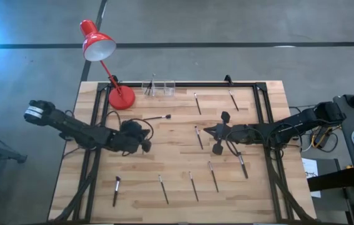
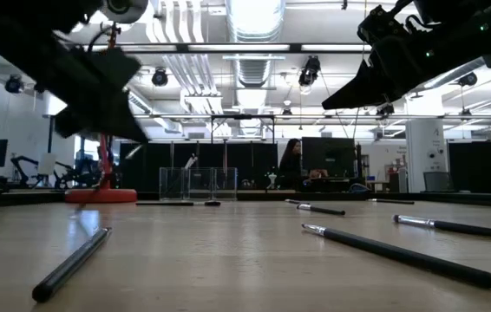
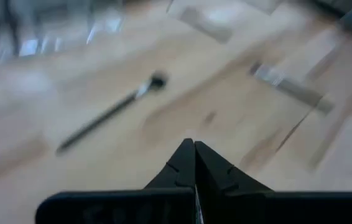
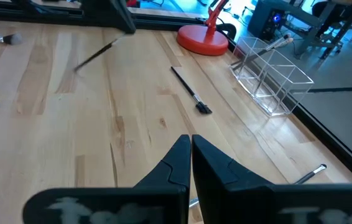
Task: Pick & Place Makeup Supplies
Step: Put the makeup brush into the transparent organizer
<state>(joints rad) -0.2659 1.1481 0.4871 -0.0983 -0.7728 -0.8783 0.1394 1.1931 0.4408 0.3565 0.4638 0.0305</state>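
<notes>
Several makeup brushes lie flat on the wooden table, among them one [image 1: 158, 117] left of centre, one [image 1: 198, 137] at the centre and one [image 1: 163, 189] near the front edge. A clear organizer [image 1: 158, 87] stands at the far edge with a brush upright in it. My left gripper [image 1: 148, 146] hovers left of centre, shut. In the right wrist view a thin blurred brush [image 4: 95, 56] slants down from it. My right gripper [image 1: 207, 132] hovers right of centre, shut and with nothing in it. My left gripper has the brush by its upper end [image 4: 119, 37], at the tips of the shut fingers [image 3: 182, 163]. Its own wrist view shows nothing of the brush between the fingers. The brush hangs slanting below the gripper, clear of the table.
A red desk lamp stands with its base [image 1: 121, 97] at the far left, beside the organizer. Black frame rails [image 1: 261, 112] run along the table's sides and far edge. Bare wood lies between the two grippers and the front row of brushes.
</notes>
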